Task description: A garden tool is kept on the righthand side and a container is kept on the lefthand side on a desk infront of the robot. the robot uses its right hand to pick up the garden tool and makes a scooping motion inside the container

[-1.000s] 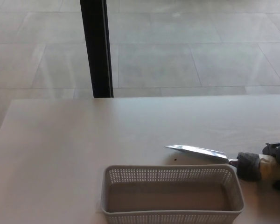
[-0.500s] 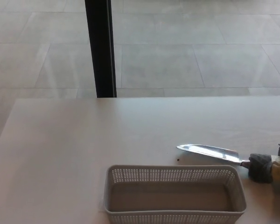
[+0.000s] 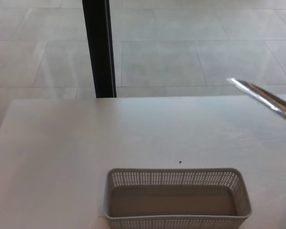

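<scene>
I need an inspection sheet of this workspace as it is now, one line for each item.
Surface: pale desk, one small dark speck.
Job's things: grey perforated basket at near edge, empty; metal trowel blade raised off the desk at right edge, tip pointing up-left.
Clutter: nothing seen.
Hands: left not in view; right almost wholly out of frame, grip cannot be judged.
Cables: nothing seen.
Surroundings: tiled floor, black post behind the desk.

Single head cam, looks down and forward over the desk [image 3: 62,143]. Basket [image 3: 176,198] sits nearest, cut by the bottom edge; floor [image 3: 181,47] and dark post [image 3: 99,47] lie beyond.
</scene>
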You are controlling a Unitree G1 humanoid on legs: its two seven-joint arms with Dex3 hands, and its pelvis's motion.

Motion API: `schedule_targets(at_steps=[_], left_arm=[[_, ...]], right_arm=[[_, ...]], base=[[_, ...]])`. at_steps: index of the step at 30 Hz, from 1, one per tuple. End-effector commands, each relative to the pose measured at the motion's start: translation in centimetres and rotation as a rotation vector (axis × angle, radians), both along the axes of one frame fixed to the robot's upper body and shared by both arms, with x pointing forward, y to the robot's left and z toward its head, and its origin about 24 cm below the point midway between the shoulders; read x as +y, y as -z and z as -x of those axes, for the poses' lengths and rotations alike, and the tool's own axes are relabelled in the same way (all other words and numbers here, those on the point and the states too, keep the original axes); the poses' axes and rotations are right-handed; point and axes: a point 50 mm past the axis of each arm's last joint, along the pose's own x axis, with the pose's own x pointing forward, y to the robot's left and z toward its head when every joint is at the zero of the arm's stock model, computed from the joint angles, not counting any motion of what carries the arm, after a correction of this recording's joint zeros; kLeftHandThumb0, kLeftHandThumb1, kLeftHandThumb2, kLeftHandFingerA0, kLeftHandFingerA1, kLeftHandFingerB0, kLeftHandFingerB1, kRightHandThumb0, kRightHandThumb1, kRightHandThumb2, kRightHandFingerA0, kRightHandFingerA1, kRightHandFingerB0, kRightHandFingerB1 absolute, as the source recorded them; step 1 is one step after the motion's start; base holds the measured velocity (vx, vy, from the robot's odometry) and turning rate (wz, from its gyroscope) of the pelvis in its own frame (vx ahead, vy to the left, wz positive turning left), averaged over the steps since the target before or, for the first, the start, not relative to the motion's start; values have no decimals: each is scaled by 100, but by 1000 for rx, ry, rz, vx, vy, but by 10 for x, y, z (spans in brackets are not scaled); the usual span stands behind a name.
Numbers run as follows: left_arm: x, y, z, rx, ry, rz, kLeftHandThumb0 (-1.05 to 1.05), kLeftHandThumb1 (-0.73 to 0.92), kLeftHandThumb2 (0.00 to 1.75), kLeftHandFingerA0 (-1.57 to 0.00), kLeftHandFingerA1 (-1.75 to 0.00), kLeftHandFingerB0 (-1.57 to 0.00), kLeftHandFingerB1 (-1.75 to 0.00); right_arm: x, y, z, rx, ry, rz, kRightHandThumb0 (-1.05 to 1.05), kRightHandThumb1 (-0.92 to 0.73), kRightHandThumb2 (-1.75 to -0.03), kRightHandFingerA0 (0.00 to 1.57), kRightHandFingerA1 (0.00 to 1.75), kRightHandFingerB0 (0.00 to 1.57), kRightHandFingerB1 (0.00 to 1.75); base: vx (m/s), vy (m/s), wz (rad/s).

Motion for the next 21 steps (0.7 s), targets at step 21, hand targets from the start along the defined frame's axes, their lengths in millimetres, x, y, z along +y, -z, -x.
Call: schedule_targets(at_steps=[21], left_arm=[[13,-9,6,0,-24,-31,-51,57,57,-76,-76,-71,-50]], right_arm=[[0,-80,50,-75,-553,618,-26,-53,-97,89,175,76,150]], base=[[0,0,0]])
